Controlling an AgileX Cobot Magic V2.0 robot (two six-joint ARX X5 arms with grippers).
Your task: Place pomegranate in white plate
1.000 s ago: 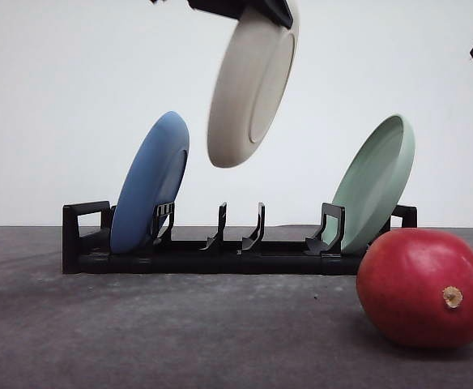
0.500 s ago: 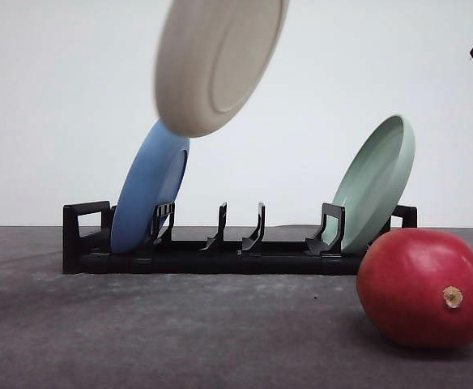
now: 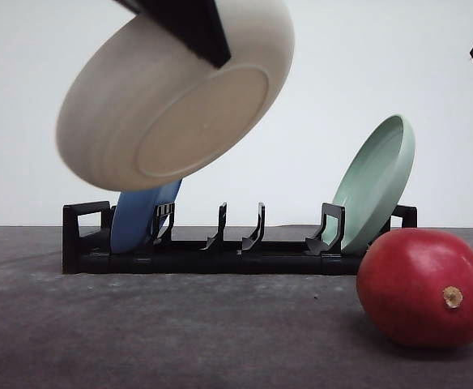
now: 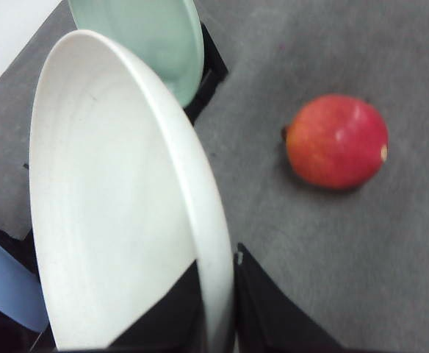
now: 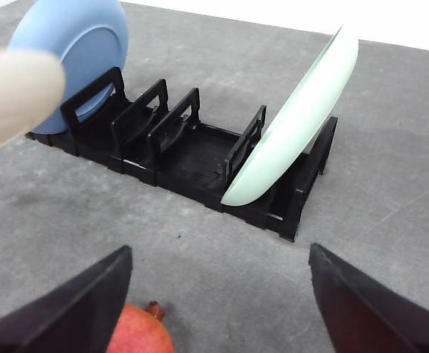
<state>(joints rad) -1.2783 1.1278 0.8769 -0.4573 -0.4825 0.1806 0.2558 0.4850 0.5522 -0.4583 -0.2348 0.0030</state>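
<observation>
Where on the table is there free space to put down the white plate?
Bare grey table lies in front of the black rack, left of the pomegranate. The right side is crowded by the pomegranate. The left gripper holds the white plate in the air.

No readable text, labels, brands, numbers, signs on any surface.

My black left gripper (image 4: 218, 309) pinches the rim of the wide, shallow off-white matte plate (image 4: 104, 220), one finger on each face. A glossy red roundish pomegranate (image 4: 337, 141) lies apart on the grey table (image 4: 361, 279). A pale green plate (image 4: 152, 37) leans in a black rack (image 4: 208, 70); a blue plate (image 4: 5, 283) is beside.
</observation>
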